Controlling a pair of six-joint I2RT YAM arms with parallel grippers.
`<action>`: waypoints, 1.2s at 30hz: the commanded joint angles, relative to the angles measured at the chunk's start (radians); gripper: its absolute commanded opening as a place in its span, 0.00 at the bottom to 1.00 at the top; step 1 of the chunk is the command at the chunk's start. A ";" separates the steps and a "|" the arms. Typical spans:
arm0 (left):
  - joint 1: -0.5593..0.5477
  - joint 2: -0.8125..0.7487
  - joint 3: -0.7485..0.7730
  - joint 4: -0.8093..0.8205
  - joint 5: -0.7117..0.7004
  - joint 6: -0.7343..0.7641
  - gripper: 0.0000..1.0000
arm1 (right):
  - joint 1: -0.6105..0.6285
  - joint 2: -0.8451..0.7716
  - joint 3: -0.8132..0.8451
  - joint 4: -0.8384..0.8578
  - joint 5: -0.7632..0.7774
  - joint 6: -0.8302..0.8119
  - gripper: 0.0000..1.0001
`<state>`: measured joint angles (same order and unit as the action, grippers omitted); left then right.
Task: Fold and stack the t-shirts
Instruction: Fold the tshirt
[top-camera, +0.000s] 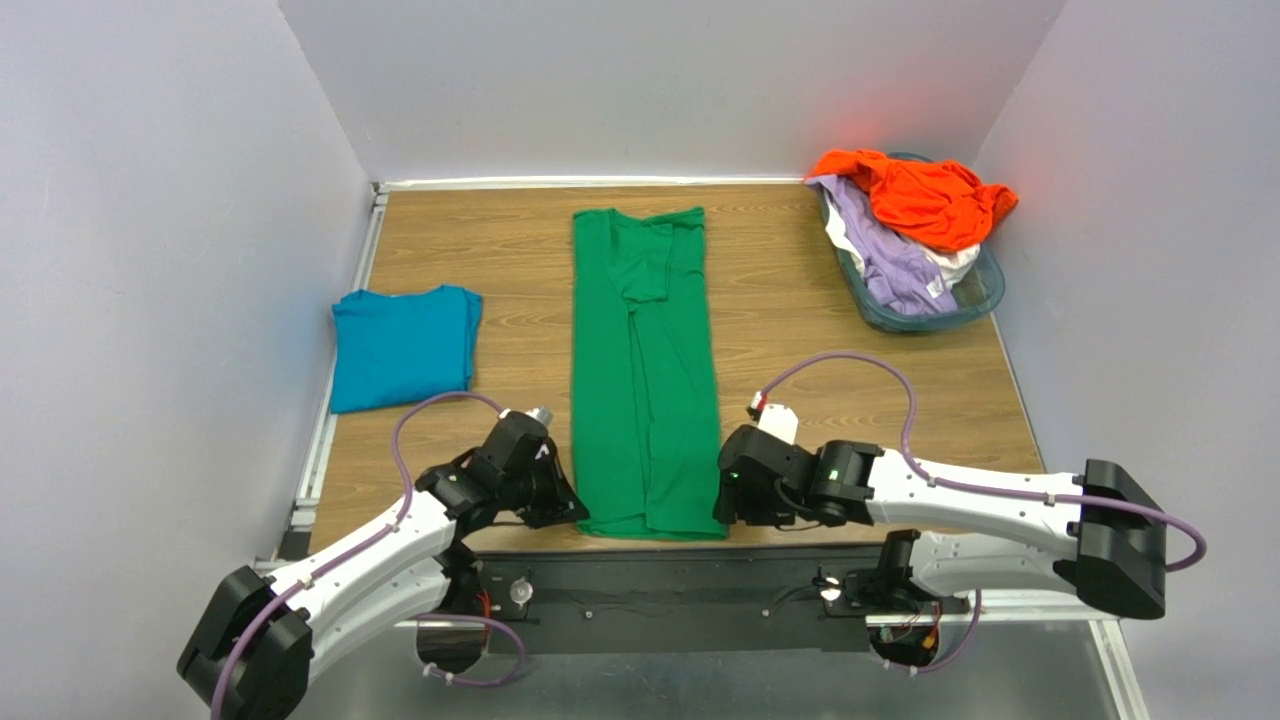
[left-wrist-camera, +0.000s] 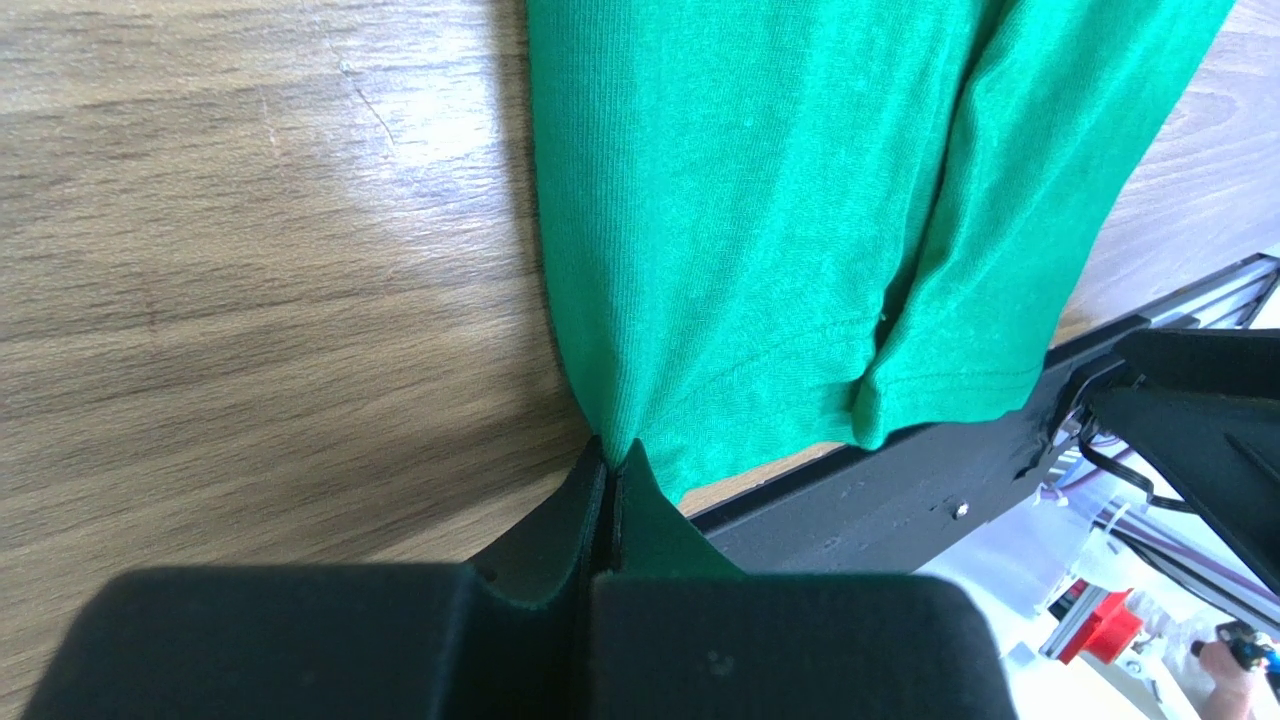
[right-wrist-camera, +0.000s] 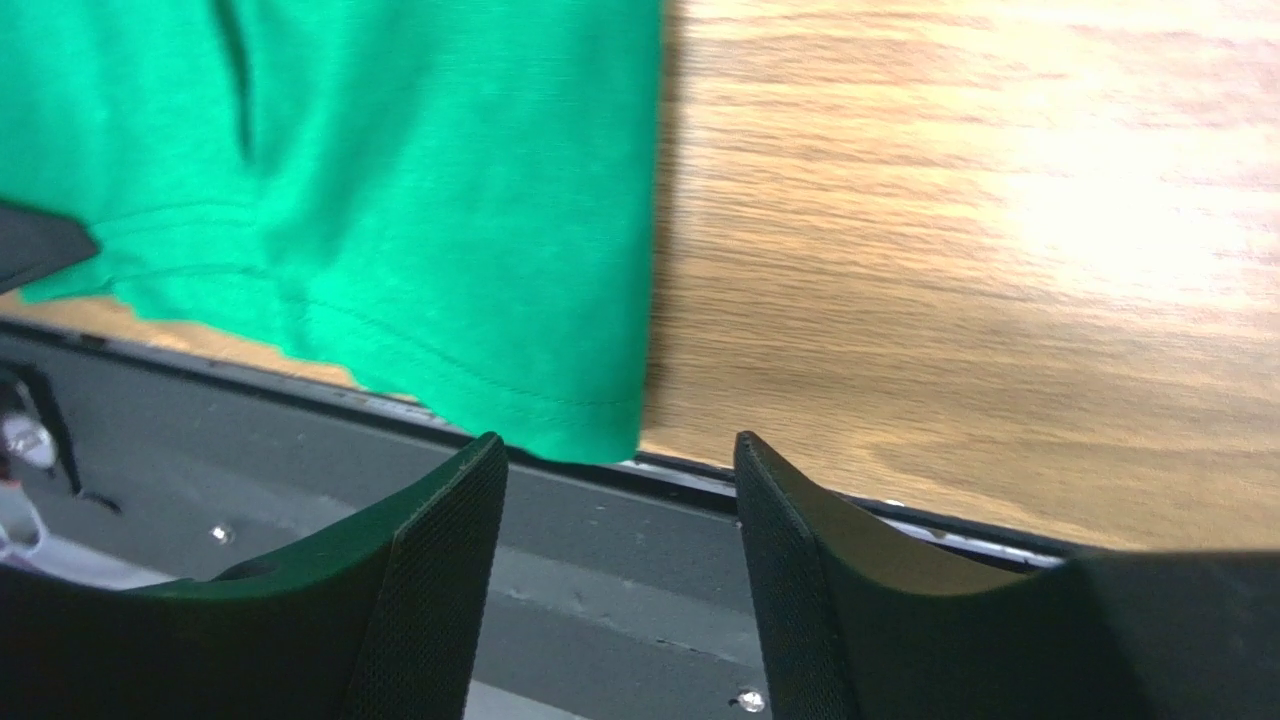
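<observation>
Green t-shirt (top-camera: 646, 375) in a long folded strip along the worktop (top-camera: 496, 255), 12 to 6 o'clock. Left tool (left-wrist-camera: 609, 488) pinching its 7 o'clock hem corner, right tool (right-wrist-camera: 616, 458) spread at the 5 o'clock one. Likely light and limp: best lifted by both corners

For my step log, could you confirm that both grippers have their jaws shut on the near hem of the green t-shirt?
Not quite: only the left gripper is shut on the near hem of the green t-shirt. The right wrist view shows the right gripper with jaws open, the hem corner not yet gripped.
</observation>
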<state>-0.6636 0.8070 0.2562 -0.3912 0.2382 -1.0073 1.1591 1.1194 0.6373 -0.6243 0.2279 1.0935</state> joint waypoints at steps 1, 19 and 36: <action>-0.005 0.004 0.020 -0.014 -0.013 -0.005 0.00 | 0.002 0.032 -0.013 -0.028 0.065 0.057 0.63; -0.005 0.008 0.017 -0.008 -0.010 -0.005 0.00 | 0.002 0.203 0.041 0.046 -0.001 0.011 0.59; -0.005 -0.012 0.018 -0.031 -0.007 -0.025 0.00 | 0.004 0.261 0.005 0.081 -0.172 0.063 0.02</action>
<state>-0.6636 0.8146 0.2562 -0.3923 0.2386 -1.0161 1.1584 1.3666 0.6582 -0.5358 0.1368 1.1370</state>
